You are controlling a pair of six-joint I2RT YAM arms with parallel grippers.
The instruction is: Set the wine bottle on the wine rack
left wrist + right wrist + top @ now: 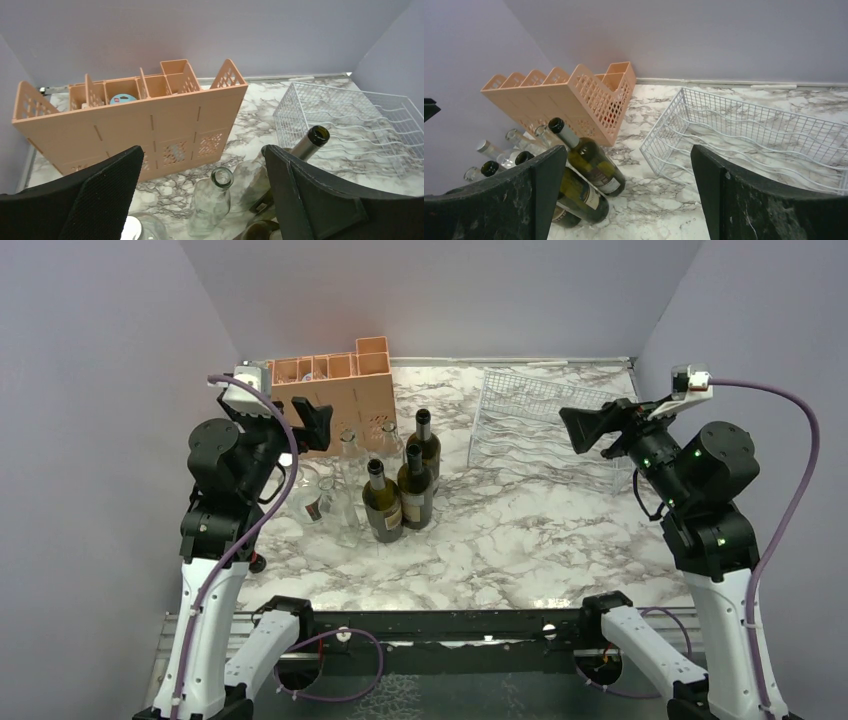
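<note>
The marbled worktop [520,540] carries the white wine rack [545,425] at back right and a peach crate [335,390] at back left. Three dark wine bottles [415,490] stand upright between them, nearer the crate, beside clear glass bottles [350,455]. Left hand [322,425] and right hand [572,430] hang released, fingers spread wide

from my end the wine rack [545,425] reads as thin white wire, smooth w/ a slight sheen. crate [150,120] is peach-orange plastic, matt, w/ perforated walls. wine bottles [591,162] are dark green glass, glossy, w/ paper labels; clear bottles [210,200] are plain shiny glass. surface [500,540] has a marble-pattern finish, smooth, semi-gloss. left hand [201,160] pads [102,197] look matt black w/ fine mesh texture; right hand [626,160] fingers [749,200] are black, mottled, rough-ish.
</note>
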